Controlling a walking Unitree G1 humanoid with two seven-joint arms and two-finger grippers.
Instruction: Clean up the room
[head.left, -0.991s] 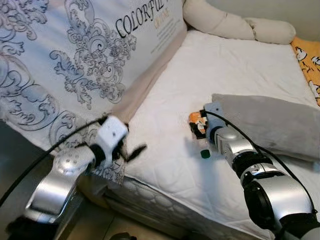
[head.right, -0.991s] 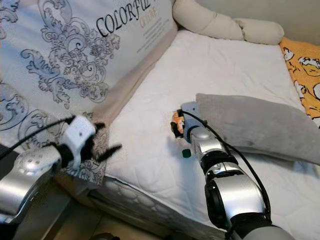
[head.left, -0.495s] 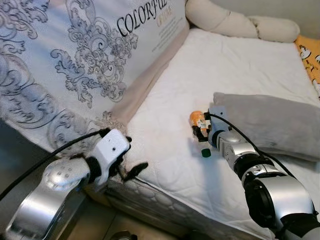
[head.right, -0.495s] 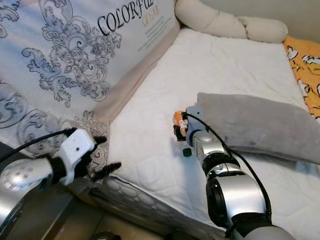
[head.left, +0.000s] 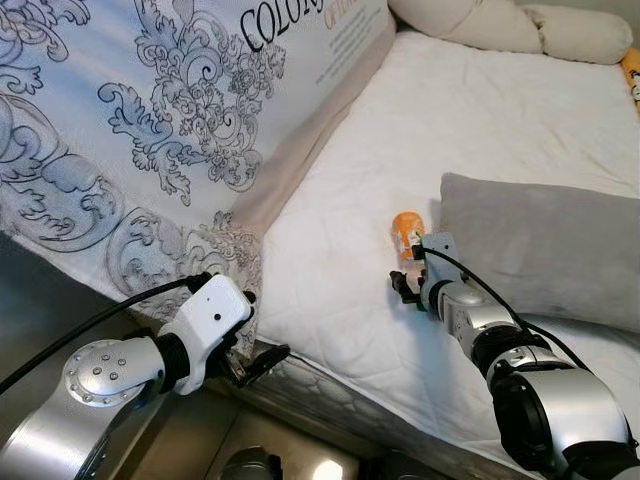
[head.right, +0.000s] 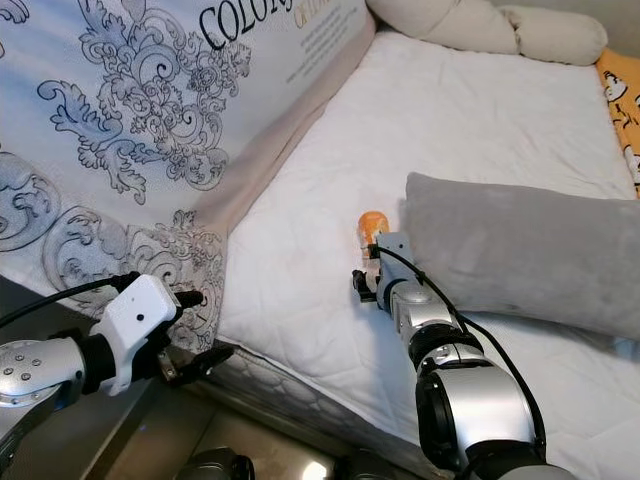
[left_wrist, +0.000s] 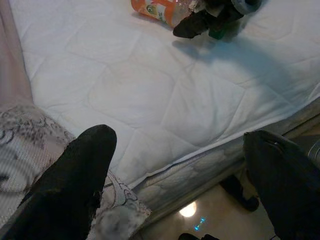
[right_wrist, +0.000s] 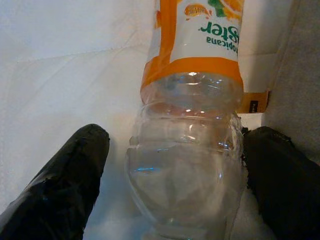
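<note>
An empty clear bottle (head.left: 405, 229) with an orange label lies on the white mattress (head.left: 330, 250), beside a grey pillow (head.left: 545, 245). My right gripper (head.left: 406, 287) is open at the bottle's clear neck end. In the right wrist view the bottle (right_wrist: 187, 150) lies between the two black fingers (right_wrist: 65, 195), with a small gap on one side. My left gripper (head.left: 258, 338) is open and holds nothing, low at the mattress's front edge. The left wrist view looks across the quilt to the bottle (left_wrist: 160, 9) and a bit of its green cap.
A patterned mattress (head.left: 150, 130) printed with "COLORFUL" leans along the bed's left side. A cream bolster (head.left: 500, 20) lies at the far end, and orange cloth (head.right: 620, 100) at the far right. Shiny floor (head.left: 300, 450) shows below the bed edge.
My left arm has shifted a little sideways by the mattress's front edge. My right gripper has come down over the bottle's neck, covering the green cap. The camera has shifted.
</note>
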